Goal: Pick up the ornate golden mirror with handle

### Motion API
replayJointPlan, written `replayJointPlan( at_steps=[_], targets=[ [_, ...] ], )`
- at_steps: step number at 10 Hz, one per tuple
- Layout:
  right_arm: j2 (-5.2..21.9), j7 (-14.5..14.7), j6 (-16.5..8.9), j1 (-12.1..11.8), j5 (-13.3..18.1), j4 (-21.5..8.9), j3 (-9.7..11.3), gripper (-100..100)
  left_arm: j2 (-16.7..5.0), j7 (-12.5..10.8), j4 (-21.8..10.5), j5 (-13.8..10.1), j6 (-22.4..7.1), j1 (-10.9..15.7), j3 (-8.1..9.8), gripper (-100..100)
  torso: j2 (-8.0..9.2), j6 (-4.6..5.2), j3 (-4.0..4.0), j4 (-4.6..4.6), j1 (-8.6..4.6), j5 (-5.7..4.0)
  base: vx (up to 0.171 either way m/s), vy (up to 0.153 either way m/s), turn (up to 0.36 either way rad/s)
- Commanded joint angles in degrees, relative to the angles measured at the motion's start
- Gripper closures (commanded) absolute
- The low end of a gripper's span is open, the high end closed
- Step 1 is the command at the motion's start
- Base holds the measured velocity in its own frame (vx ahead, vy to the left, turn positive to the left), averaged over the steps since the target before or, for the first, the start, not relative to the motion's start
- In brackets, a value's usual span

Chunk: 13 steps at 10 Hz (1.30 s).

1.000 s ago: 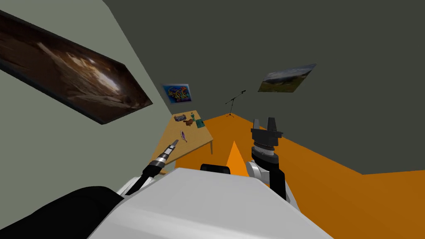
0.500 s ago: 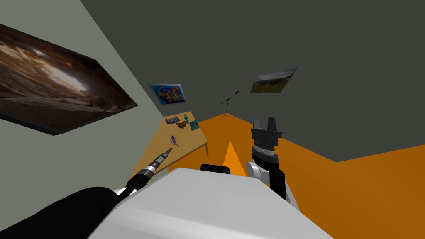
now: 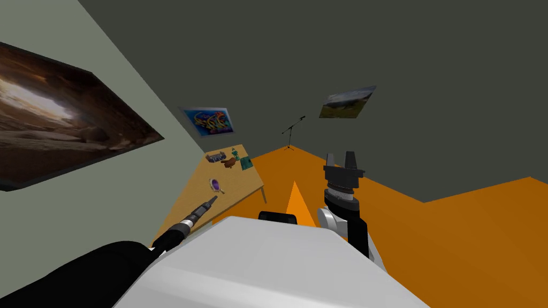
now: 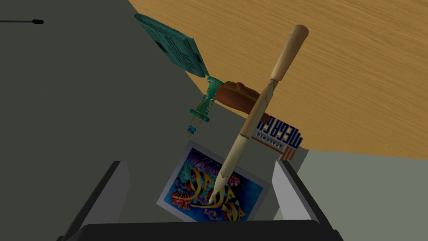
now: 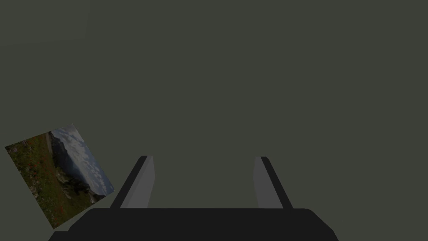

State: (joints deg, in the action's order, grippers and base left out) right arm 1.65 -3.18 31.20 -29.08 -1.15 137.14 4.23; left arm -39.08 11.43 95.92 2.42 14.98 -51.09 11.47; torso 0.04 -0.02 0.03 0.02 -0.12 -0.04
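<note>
Mirror: look left of centre in the head view. The mirror (image 3: pixel 216 185) stands upright on the wooden table (image 3: pixel 243 184), purple face in view, handle pointing toward the lower right.
Mirror, wrist side: in the left wrist view you see it edge-on as a slim tan shape ahead of the gripper, its near tip lined up between the two fingers.
Left gripper: the left gripper (image 3: pixel 212 200) sits just below the mirror in the head view, near it but apart. Its fingers (image 4: pixel 119 184) are spread wide and grip nothing.
Right gripper: the right gripper (image 3: pixel 342 156) stands upright right of centre. Its fingers (image 5: pixel 142 184) are parted and empty.
Beyond the mirror: a dark box (image 3: pixel 216 156), a brown thing (image 3: pixel 230 162) and a teal book (image 3: pixel 246 163) cluster at the table's far end.
</note>
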Motion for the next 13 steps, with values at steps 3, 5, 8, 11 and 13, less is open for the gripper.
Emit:
replayJointPlan(
  at_steps=[3, 5, 8, 11, 13],
  targets=[
    [0.0, 0.0, 0.0, 0.0, 0.0, 0.0, 0.0, 0, -4.2, -1.2, -5.2, 0.4, -1.2, -2.6, 0.66, -100, -0.14, -0.03, -0.09, -0.04, -0.15, -0.06, 0.099, -0.07, -0.121],
    [0.0, 0.0, 0.0, 0.0, 0.0, 0.0, 0.0, 0, -6.9, -2.1, -9.3, 0.9, -2.3, -4.0, 0.68, -100, -0.33, 0.0, -0.19, -0.08, -0.14, -0.04, 0.146, -0.08, -0.152],
    [0.0, 0.0, 0.0, 0.0, 0.0, 0.0, 0.0, 0, -9.4, -3.1, -13.0, 1.3, -3.3, -5.2, 0.53, -100, -0.37, 0.0, -0.22, -0.09, -0.14, -0.05, 0.127, -0.058, -0.096],
    [0.0, 0.0, 0.0, 0.0, 0.0, 0.0, 0.0, 0, -11.5, -4.2, -16.4, 1.6, -4.0, -6.2, 0.25, -100, 0.0, -0.01, 0.0, 0.0, 0.07, 0.0, 0.06, -0.014, -0.056],
    [0.0, 0.0, 0.0, 0.0, 0.0, 0.0, 0.0, 0, -13.2, -5.2, -19.3, 1.8, -4.7, -7.0, -0.1, -100, -0.24, -0.01, -0.14, -0.06, 0.0, -0.01, 0.14, -0.03, -0.089]
  ],
)
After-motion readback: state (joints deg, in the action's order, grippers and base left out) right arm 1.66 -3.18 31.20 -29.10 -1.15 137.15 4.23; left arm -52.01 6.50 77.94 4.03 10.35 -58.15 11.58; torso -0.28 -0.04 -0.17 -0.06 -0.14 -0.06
